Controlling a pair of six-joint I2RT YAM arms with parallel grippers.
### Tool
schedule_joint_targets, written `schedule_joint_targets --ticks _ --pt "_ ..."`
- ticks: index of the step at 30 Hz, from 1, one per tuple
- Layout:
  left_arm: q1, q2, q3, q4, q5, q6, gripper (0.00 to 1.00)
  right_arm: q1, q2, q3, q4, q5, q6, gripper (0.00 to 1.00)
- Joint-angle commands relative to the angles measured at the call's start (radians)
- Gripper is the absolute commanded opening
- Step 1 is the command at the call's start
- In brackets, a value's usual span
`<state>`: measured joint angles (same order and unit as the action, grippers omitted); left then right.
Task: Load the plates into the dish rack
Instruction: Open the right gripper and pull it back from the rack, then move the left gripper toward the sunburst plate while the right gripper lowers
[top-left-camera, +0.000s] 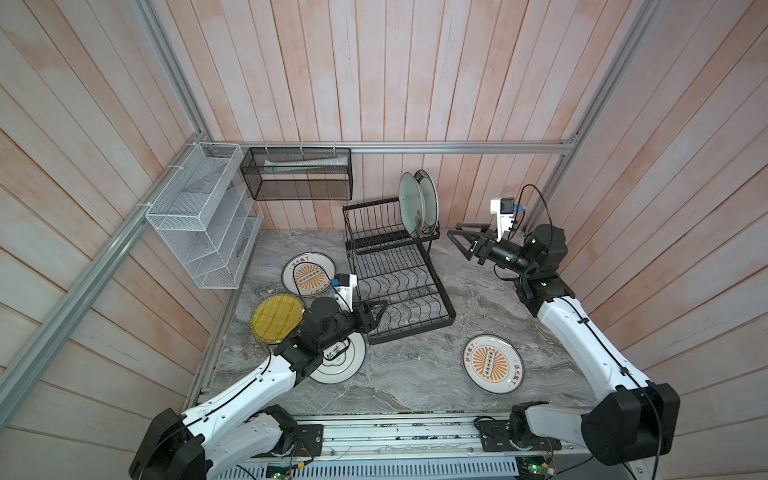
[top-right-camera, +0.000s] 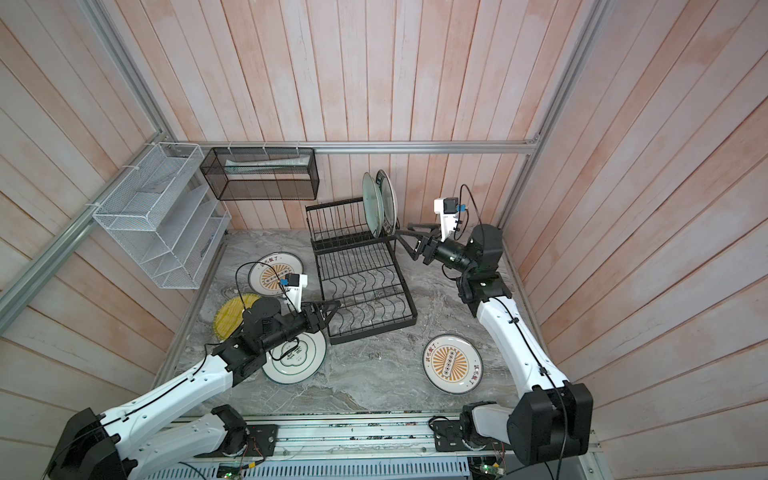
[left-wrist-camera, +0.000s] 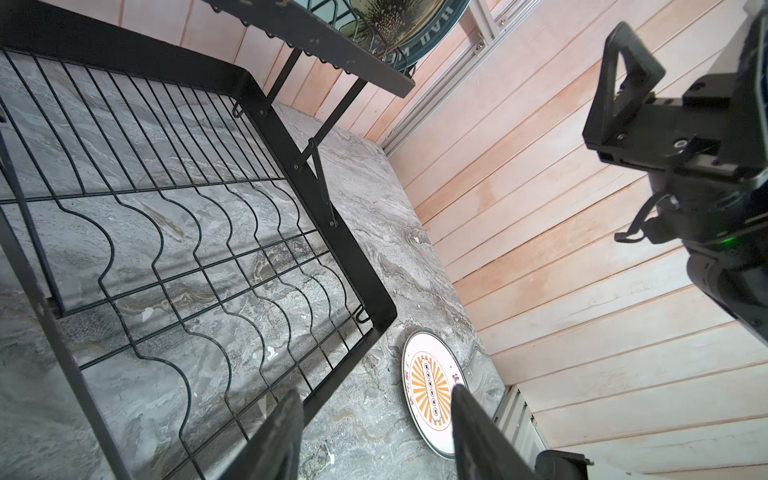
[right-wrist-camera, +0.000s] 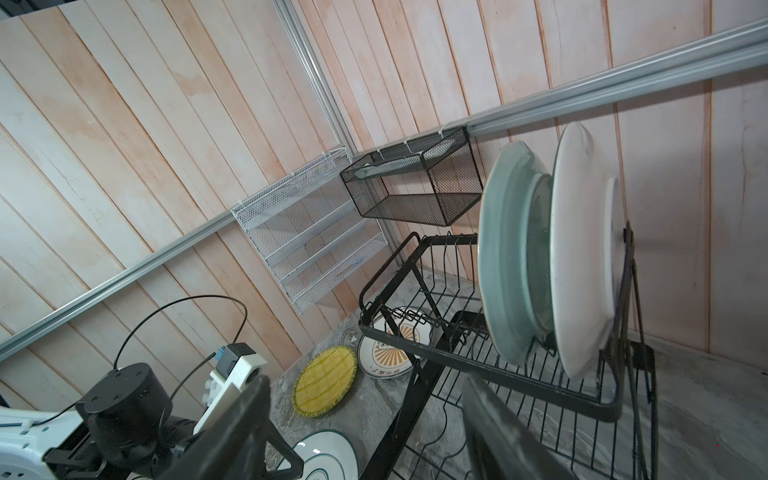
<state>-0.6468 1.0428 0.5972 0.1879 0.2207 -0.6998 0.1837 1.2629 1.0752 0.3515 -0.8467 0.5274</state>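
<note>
While two plates stand on edge at the right end of the dish rack's (top-left-camera: 392, 248) upper basket, both robot arms hover beside it with nothing in their grasp. The mint plate (top-left-camera: 410, 205) sits just left of the dark-lettered plate (top-left-camera: 430, 195), the pair upright and close together in both top views. Just right of that basket, the right gripper (top-left-camera: 459, 237) points toward the rack, its jaws spread and empty; whether a fingertip touches the wire cannot be told. At the near left corner of the rack's lower tray, the left gripper (top-left-camera: 377, 309) is likewise parted and holds nothing, its two fingers wide apart in the left wrist view. Four plates lie flat on the grey marble tabletop (top-left-camera: 415, 386). The far sunburst plate (top-left-camera: 308, 274) is just left of the rack, and the yellow ribbed plate (top-left-camera: 276, 318) lies nearer on the left. The green-ringed plate (top-left-camera: 343, 361) is partly under the left arm, and the near sunburst plate (top-left-camera: 492, 363) lies at near right, apart from the rack. A black mesh basket (top-left-camera: 299, 174) hangs on the far rail and a white mesh shelf (top-left-camera: 199, 216) on the left rail.
</note>
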Motion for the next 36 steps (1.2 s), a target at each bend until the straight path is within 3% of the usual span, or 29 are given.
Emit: schedule_joint_targets --ticks 1,21,36 --pt "-0.007 0.025 0.027 0.027 0.02 0.01 0.58 0.001 -0.038 -0.047 0.022 0.014 0.016 0.73" --pt "-0.091 0.185 0.067 0.106 0.035 -0.02 0.58 0.001 -0.219 -0.426 -0.116 0.277 -0.036 0.73" --pt "-0.152 0.329 0.082 0.184 0.088 -0.072 0.57 -0.048 -0.36 -0.625 -0.204 0.386 -0.021 0.73"
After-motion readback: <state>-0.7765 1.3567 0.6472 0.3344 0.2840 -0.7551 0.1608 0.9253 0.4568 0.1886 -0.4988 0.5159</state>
